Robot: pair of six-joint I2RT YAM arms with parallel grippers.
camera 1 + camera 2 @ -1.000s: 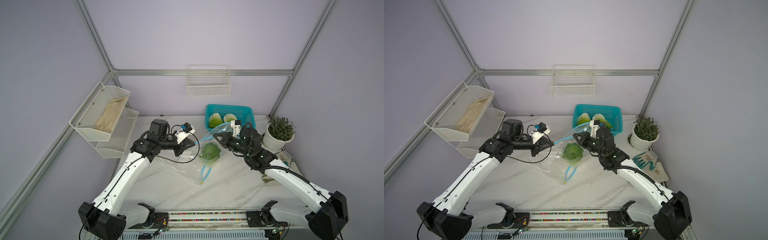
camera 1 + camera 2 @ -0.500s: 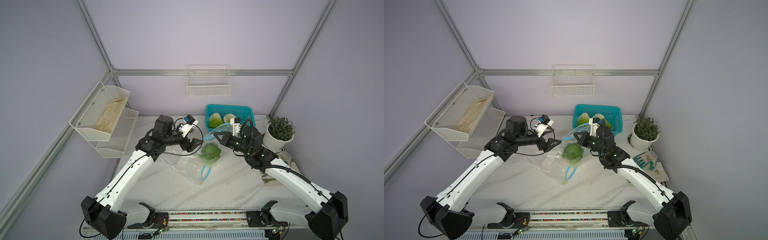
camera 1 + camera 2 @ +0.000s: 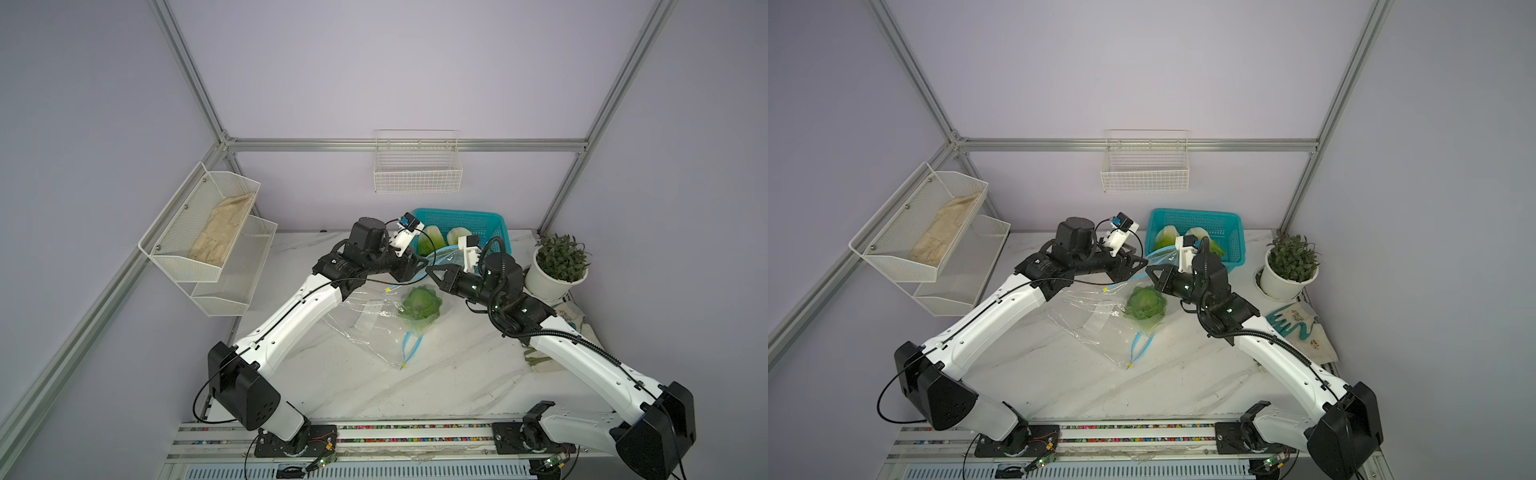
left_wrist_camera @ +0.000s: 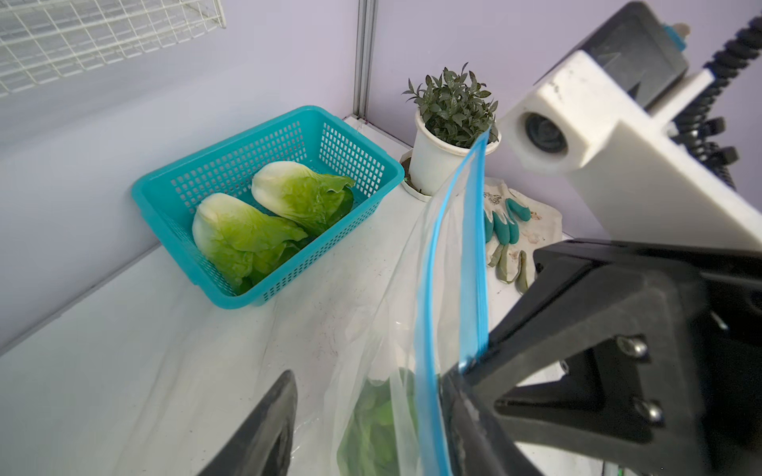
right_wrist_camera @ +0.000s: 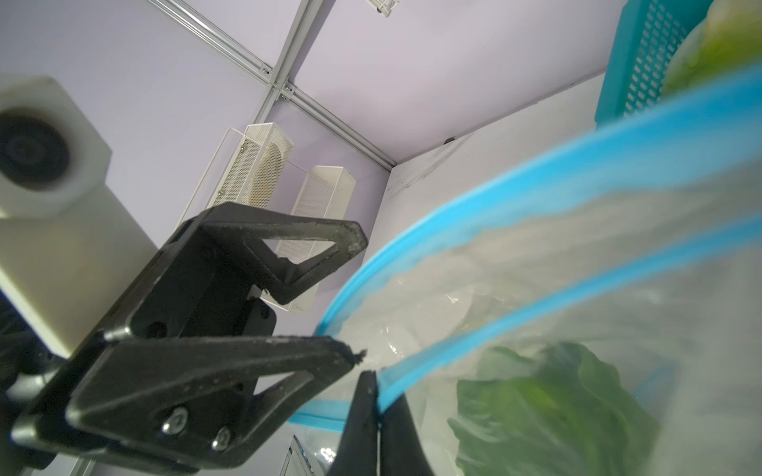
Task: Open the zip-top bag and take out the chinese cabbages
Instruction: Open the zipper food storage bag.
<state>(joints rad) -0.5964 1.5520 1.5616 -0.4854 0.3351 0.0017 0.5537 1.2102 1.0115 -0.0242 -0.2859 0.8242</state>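
Observation:
A clear zip-top bag [image 3: 370, 324] with a blue zip rim [image 4: 429, 288] hangs from my right gripper [image 5: 377, 395], which is shut on one lip of the rim. My left gripper [image 4: 367, 377] is open at the bag mouth; the other blue lip runs between its fingers, close to one finger. The two grippers' tips almost meet in both top views, left gripper [image 3: 424, 262] beside right gripper [image 3: 430, 270]. One round, darker green chinese cabbage [image 3: 419, 305] sits inside the bag. Two elongated cabbages [image 4: 243, 235] [image 4: 301, 193] lie in the teal basket [image 3: 494, 220].
A potted plant [image 3: 561, 262] stands at the back right beside the basket. Gloves [image 3: 1291, 320] lie by the right arm. A white mesh shelf [image 3: 208, 232] hangs on the left wall, a wire basket [image 3: 417, 166] on the back wall.
My left gripper was shut a second ago; it has opened and moved right, up to the bag mouth beside the right gripper. The right gripper keeps its hold on the rim.

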